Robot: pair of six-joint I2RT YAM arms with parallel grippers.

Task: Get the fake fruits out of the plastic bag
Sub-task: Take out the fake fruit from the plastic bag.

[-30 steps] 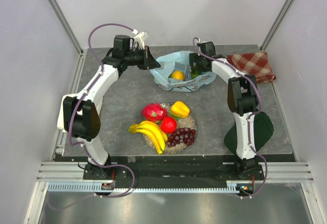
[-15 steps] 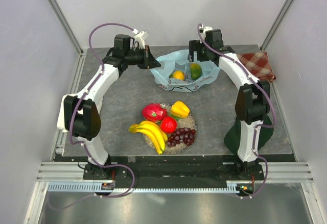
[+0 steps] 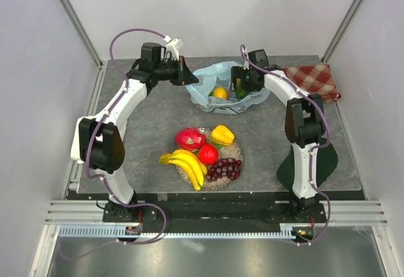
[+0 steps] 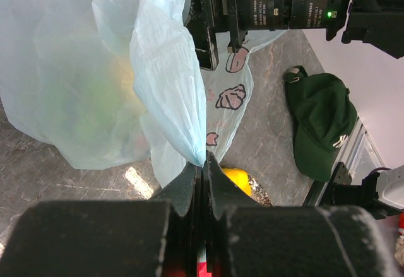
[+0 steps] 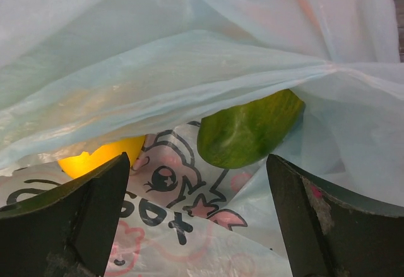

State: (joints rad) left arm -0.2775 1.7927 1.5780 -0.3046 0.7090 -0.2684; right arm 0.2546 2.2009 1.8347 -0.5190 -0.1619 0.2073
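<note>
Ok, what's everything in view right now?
plastic bag: one, light blue, far centre
green fruit: one, inside bag
yellow-orange fruit: one, inside bag
round mat: one, tan, centre
banana bunch: one, yellow, on mat
dragon fruit: one, pink-red, mat
apple: one, red, mat
pepper: one, yellow, mat
grapes: one bunch, dark purple, mat
cloth: one, red checkered, far right
cap: one, dark green, near right
left tool: shut on bag
right tool: open, over green fruit

Thin crinkly plastic bag (image 4: 164, 75): pale blue, translucent, printed with black-and-pink cartoon figures.
Glossy oval mango (image 5: 249, 129): mottled green.
Rounded plastic fruit (image 5: 101, 157): yellow-orange.
Folded cloth (image 3: 312, 81): red-and-tan check.
Soft cap (image 4: 319, 125): dark green.
Banana bunch (image 3: 188, 163): yellow.
Grape cluster (image 3: 225, 168): dark purple.
</note>
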